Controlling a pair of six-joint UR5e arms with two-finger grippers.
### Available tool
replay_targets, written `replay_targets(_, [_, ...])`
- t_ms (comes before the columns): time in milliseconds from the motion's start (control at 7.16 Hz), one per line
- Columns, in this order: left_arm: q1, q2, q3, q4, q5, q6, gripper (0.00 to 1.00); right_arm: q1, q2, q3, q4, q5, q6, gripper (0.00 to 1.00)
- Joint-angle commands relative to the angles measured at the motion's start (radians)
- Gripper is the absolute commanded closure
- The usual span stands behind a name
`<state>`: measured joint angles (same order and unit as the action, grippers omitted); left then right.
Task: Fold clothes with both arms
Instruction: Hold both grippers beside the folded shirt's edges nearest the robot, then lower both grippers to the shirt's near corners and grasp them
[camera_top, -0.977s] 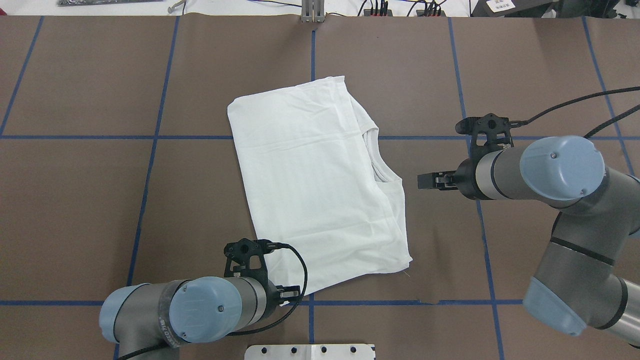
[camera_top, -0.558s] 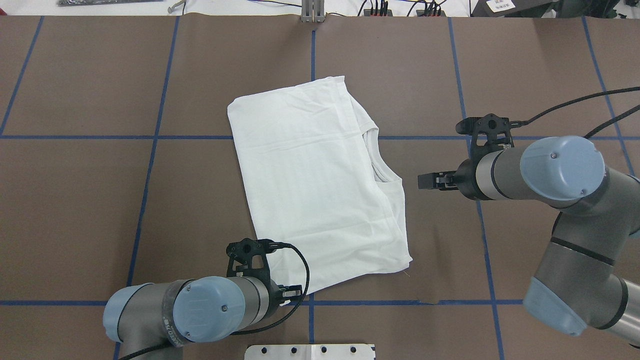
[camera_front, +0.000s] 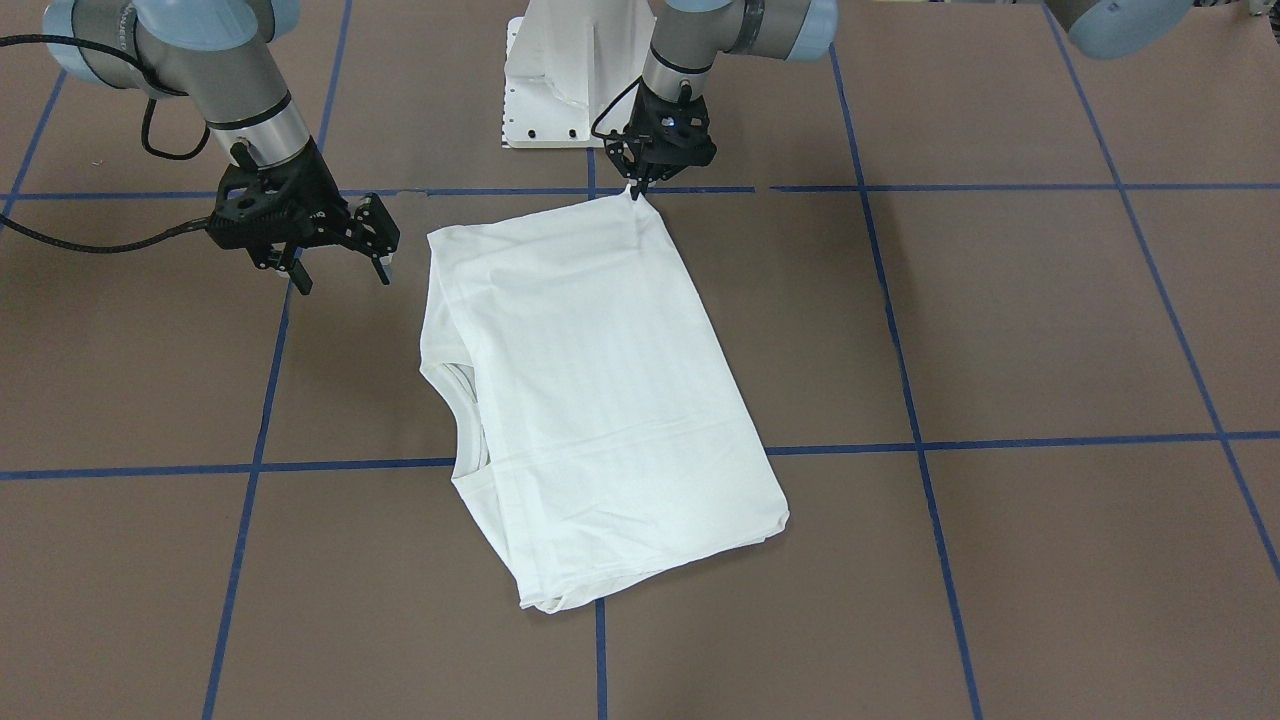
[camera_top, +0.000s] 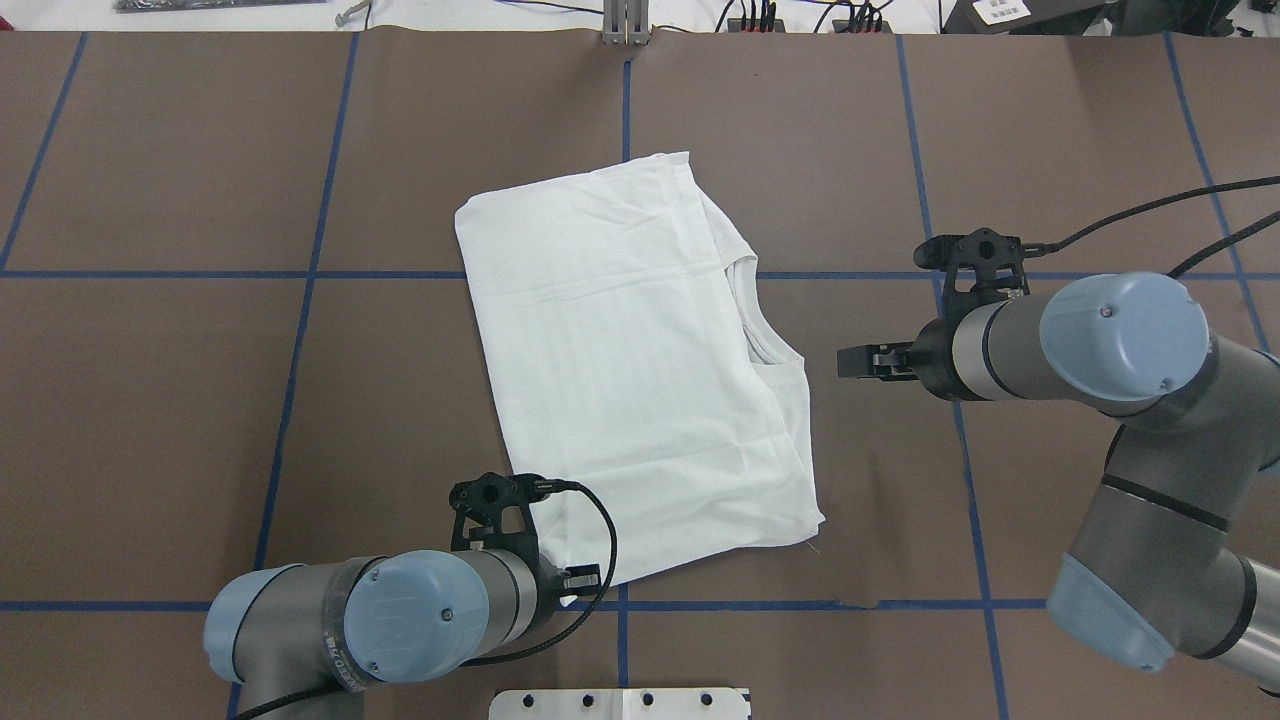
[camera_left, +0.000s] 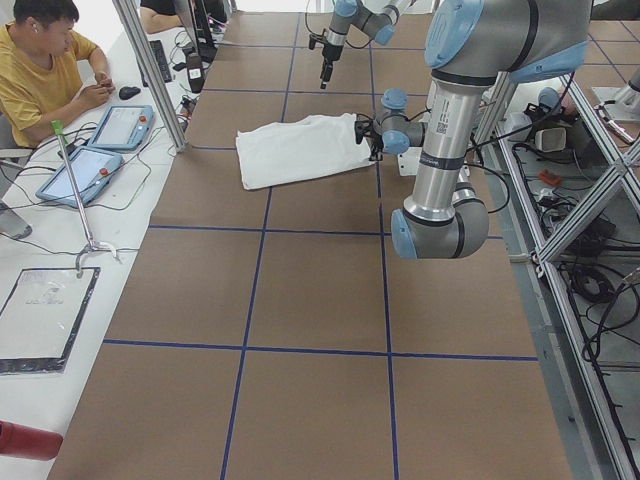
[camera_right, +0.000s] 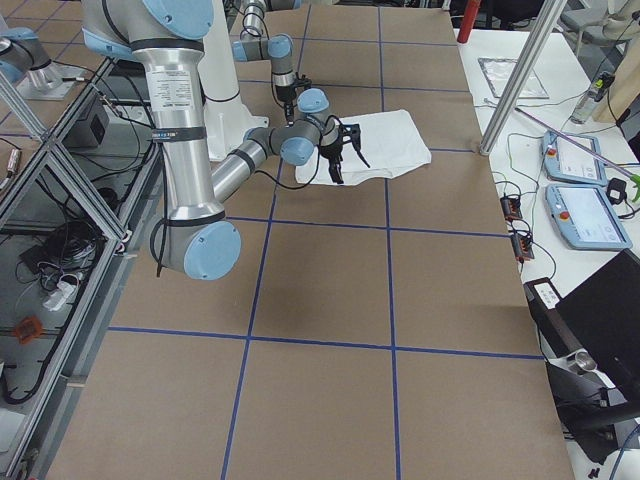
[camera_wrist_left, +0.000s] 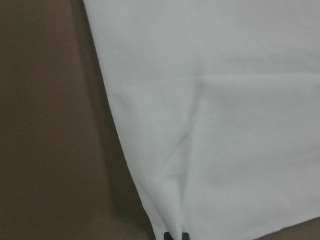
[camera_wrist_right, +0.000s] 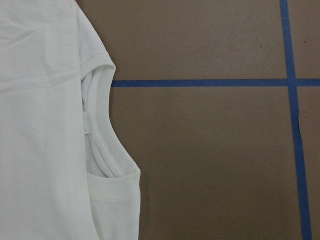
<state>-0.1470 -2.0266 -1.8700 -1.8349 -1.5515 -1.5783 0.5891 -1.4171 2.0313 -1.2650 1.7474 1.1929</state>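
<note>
The brown table (camera_top: 150, 420) carries the white T-shirt (camera_top: 630, 380) at its middle. The shirt is already folded to a slanted rectangle, with its ribbed neck (camera_wrist_right: 110, 132) on the edge facing the right arm. The left gripper (camera_front: 637, 188) is clenched on the shirt's near corner, drawing it up to a small peak. The right gripper (camera_front: 340, 268) hangs with jaws spread, beside the neck edge and clear of the cloth. A further fold seems to be starting. The right gripper probably needs to take its own corner next, so that both lift together.
</note>
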Motion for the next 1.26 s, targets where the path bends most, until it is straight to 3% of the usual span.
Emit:
replay_targets(0, [-0.031,0.035,-0.07,0.006,-0.001,0.021,1.0,-0.024,0.004,0.01,-0.002,-0.012,0.212,0.0])
replay_targets(279, [-0.039,0.156,-0.179,0.006,-0.001,0.067,1.0,-0.145,0.013,0.014,-0.005,-0.168,0.379,0.0])
replay_targets(558, [-0.042,0.16,-0.184,0.008,-0.001,0.083,1.0,-0.225,0.015,0.024,-0.008,-0.219,0.544,0.03])
replay_targets(837, [-0.039,0.172,-0.187,0.005,-0.001,0.08,1.0,-0.314,0.074,0.05,-0.153,-0.302,0.67,0.04])
replay_targets(1117, [-0.034,0.17,-0.186,0.005,-0.001,0.078,1.0,-0.399,0.165,0.018,-0.265,-0.374,0.795,0.06])
